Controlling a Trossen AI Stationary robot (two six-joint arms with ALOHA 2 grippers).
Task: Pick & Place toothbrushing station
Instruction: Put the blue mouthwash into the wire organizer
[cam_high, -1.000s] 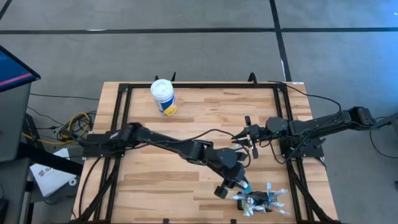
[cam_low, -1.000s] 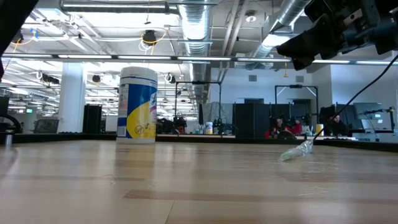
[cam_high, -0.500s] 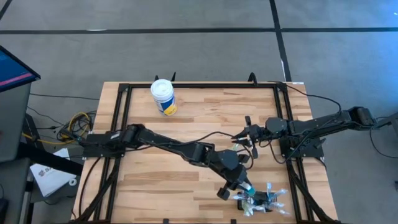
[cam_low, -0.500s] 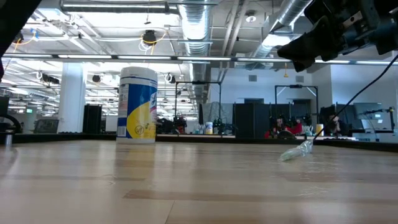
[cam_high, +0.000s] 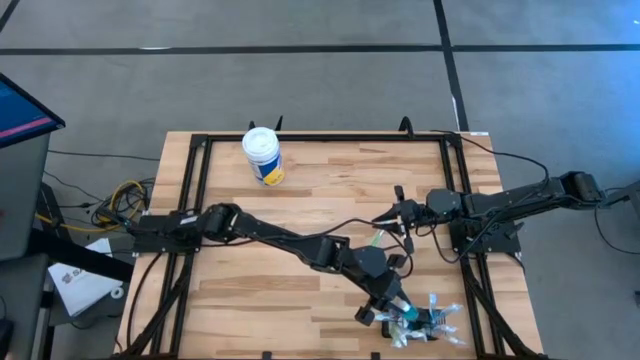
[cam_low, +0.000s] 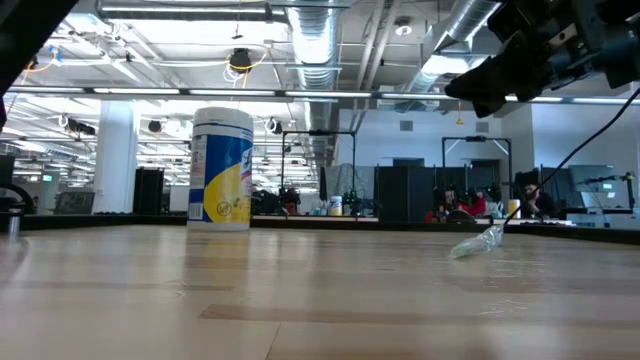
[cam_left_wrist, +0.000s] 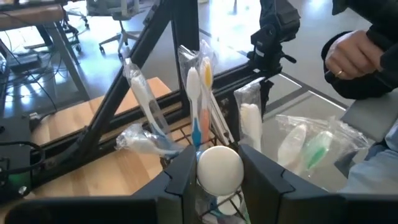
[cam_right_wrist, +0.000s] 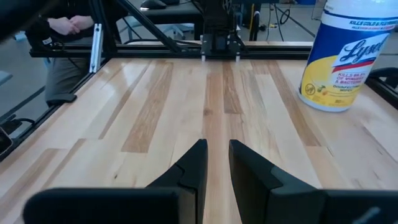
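Left pincer (cam_high: 399, 310) has advanced over the toothbrush-filled toothbrushing station (cam_high: 418, 327).

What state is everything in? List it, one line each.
toothbrushing station: flat at the table edge, loaded with brushes.
wrapped toothbrushes: standing in the station, wrappers on.
left pincer: closed on a white-ended item over the station.
right pincer: slightly open, empty, above mid-table.
wipes tub: upright, lid on.

Robotics lab/open workshop: exposed silver ceiling ducts (cam_low: 320, 40), rows of dark equipment racks (cam_low: 405, 195), pale wooden butcher-block table (cam_high: 250, 290) in black metal frame (cam_high: 195, 200).
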